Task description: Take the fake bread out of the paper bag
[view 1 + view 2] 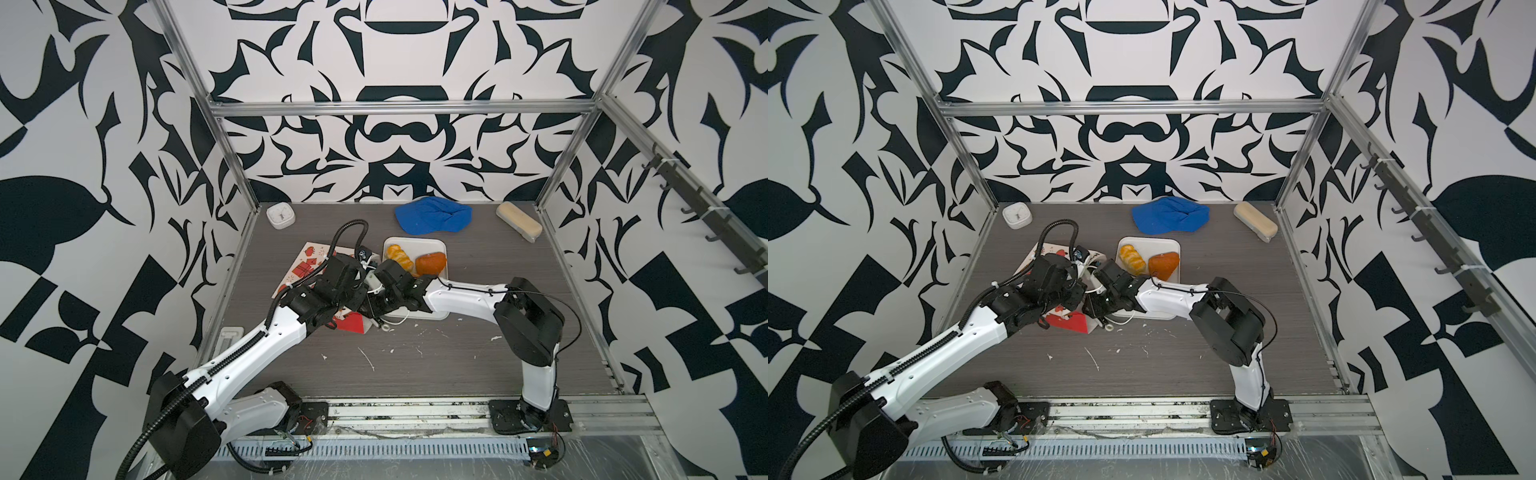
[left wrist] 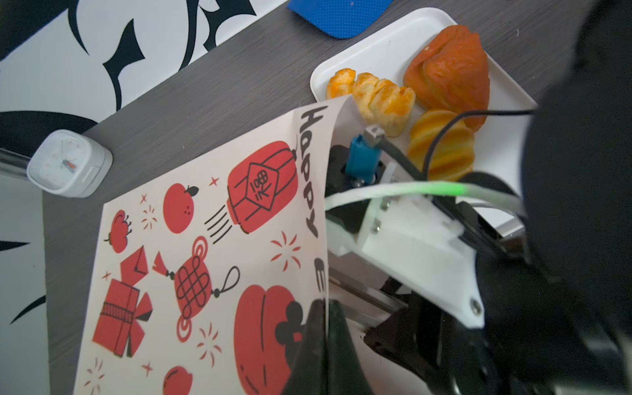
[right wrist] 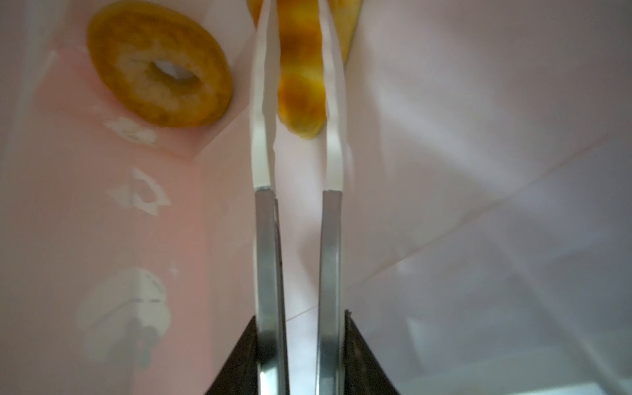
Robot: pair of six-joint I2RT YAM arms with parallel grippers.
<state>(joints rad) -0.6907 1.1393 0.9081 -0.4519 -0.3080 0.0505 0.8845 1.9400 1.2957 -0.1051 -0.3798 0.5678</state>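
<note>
The paper bag [image 2: 212,260] lies on its side on the table, red prints up; in a top view the bag [image 1: 305,266] is half hidden under both arms. My left gripper [image 2: 325,304] is shut on the bag's upper mouth edge. My right gripper [image 3: 301,328] is inside the bag, part open, holding metal tongs [image 3: 265,239]. Their white tips lie on either side of a yellow croissant [image 3: 301,85]. A ring doughnut [image 3: 157,65] lies beside it against the white lining [image 3: 478,136]. A braided loaf [image 2: 376,99], a brown triangular pastry [image 2: 448,75] and another croissant [image 2: 441,147] rest on the white tray [image 2: 369,44].
A blue cap [image 1: 432,218] lies behind the tray. A small white clock [image 1: 280,215] sits at the back left corner and a pale beige block [image 1: 518,226] at the back right. Metal frame posts edge the table.
</note>
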